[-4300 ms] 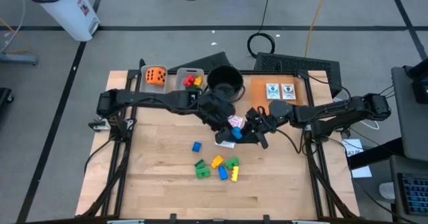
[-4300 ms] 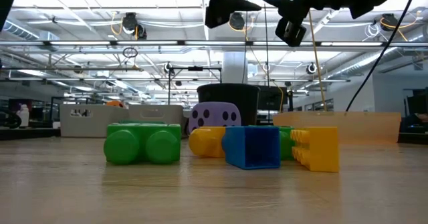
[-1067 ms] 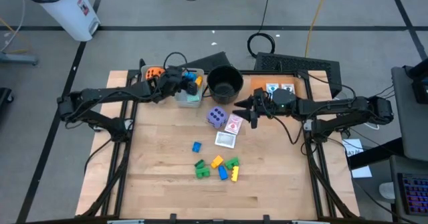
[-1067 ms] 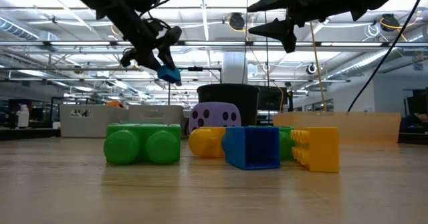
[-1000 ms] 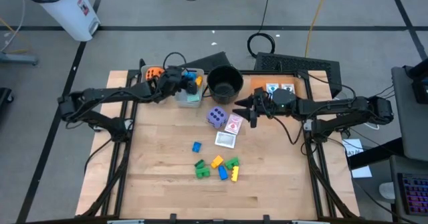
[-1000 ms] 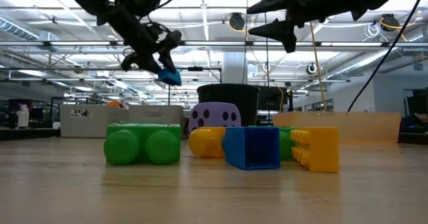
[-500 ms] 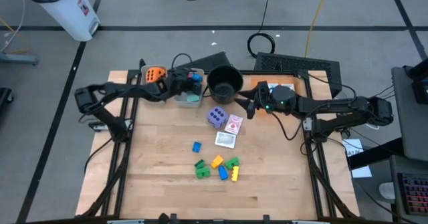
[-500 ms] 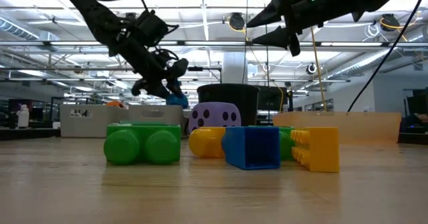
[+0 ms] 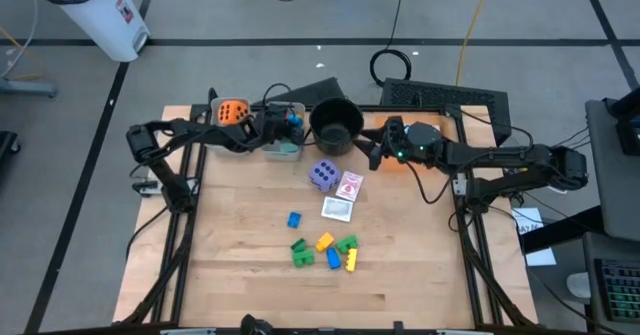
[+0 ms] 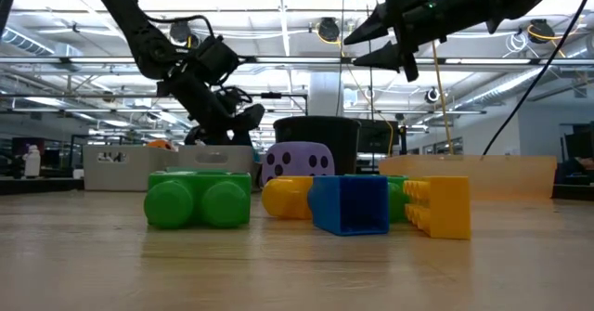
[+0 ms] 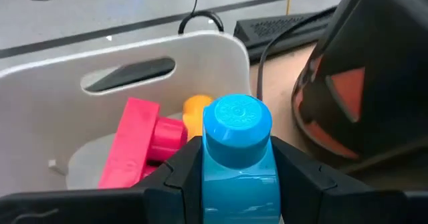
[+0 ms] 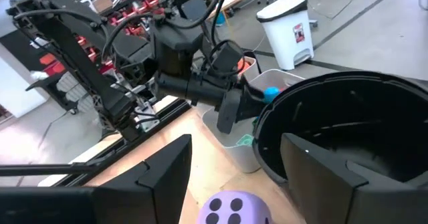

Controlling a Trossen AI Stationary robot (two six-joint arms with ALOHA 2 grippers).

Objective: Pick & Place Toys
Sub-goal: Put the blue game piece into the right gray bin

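Left gripper poised over the grey bin at the table's far edge, fingers clamped on a light blue block held just above the bin's inside. Below it in the bin, a red block and a yellow piece. An orange die resting in the neighbouring bin on the left.

Right gripper held up off the table just right of the round black pot, fingers parted wide and gripping nothing. In front of it, a purple die on the wood beside two picture cards. Two more cards lying on the orange mat behind the right arm.

Nearer the front of the table, a lone small blue block, then a loose cluster: green block, yellow block, blue block and others bunched together.
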